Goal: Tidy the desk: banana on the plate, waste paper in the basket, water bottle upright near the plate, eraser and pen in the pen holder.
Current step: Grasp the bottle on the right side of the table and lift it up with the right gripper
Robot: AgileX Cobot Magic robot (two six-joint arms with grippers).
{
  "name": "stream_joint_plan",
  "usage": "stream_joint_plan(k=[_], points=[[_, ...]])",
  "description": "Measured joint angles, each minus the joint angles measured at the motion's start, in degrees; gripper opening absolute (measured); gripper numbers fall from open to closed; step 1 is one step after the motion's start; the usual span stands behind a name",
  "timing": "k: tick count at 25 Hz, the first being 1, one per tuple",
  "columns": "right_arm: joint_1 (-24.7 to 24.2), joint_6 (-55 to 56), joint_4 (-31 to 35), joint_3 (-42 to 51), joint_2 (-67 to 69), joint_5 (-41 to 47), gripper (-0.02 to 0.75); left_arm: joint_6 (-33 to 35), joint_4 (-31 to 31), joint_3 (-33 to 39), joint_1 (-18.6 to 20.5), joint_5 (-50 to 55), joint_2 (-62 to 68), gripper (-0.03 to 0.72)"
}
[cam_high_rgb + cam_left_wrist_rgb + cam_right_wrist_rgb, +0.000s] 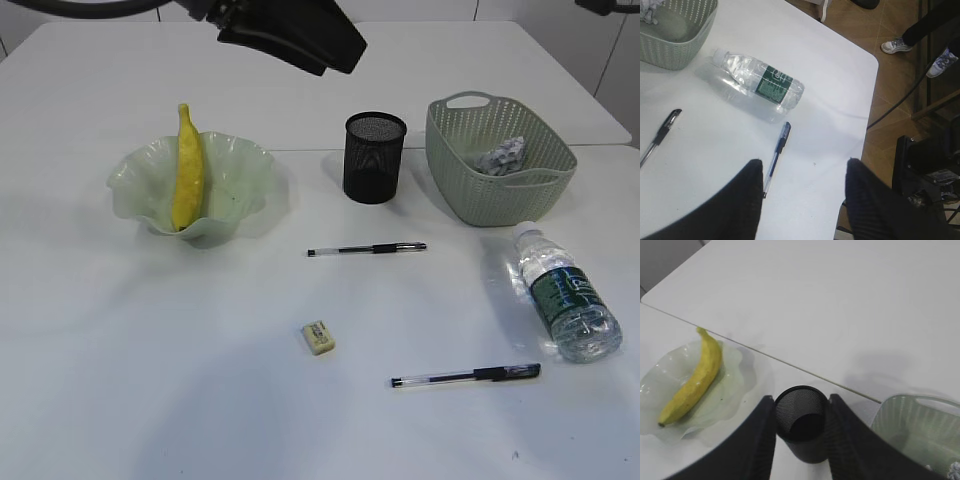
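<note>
The banana [187, 175] lies in the pale green plate [240, 165] at the left. Crumpled waste paper [503, 155] sits inside the basket [500, 195]. At the right, the water bottle [565, 295] lies on its side. Two pens [368, 249] [470, 376] and the eraser [317, 337] lie on the desk in front of the black mesh pen holder [374, 160]. My left gripper [805, 162] is open and empty, high above the desk, pointing towards the nearer pen [777, 150] and the bottle [760, 80]. My right gripper [800, 397] is open and empty, well above the pen holder [802, 420].
A black arm part [290, 35] hangs over the desk's far middle. A seam [790, 365] crosses the tabletop behind the pen holder. The desk's rounded corner [872, 60] borders brown floor with cables and people's shoes [895, 46].
</note>
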Motion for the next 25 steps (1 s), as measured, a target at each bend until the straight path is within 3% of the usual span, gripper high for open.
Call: stream_joint_plan(k=[12,19,25], points=[[0.00,8.89,-1.40,-0.09,-8.88,5.67,0.252,0.00,0.00,0.00,0.00,0.45,0.00,0.374],[0.00,25.57,-19.00,-0.09,-14.12,5.67,0.252,0.00,0.00,0.00,0.00,0.55,0.00,0.373],[0.00,32.36,-24.68,-0.23,-16.93,5.84,0.252,0.00,-0.23,0.00,0.00,-1.16,0.00,0.365]])
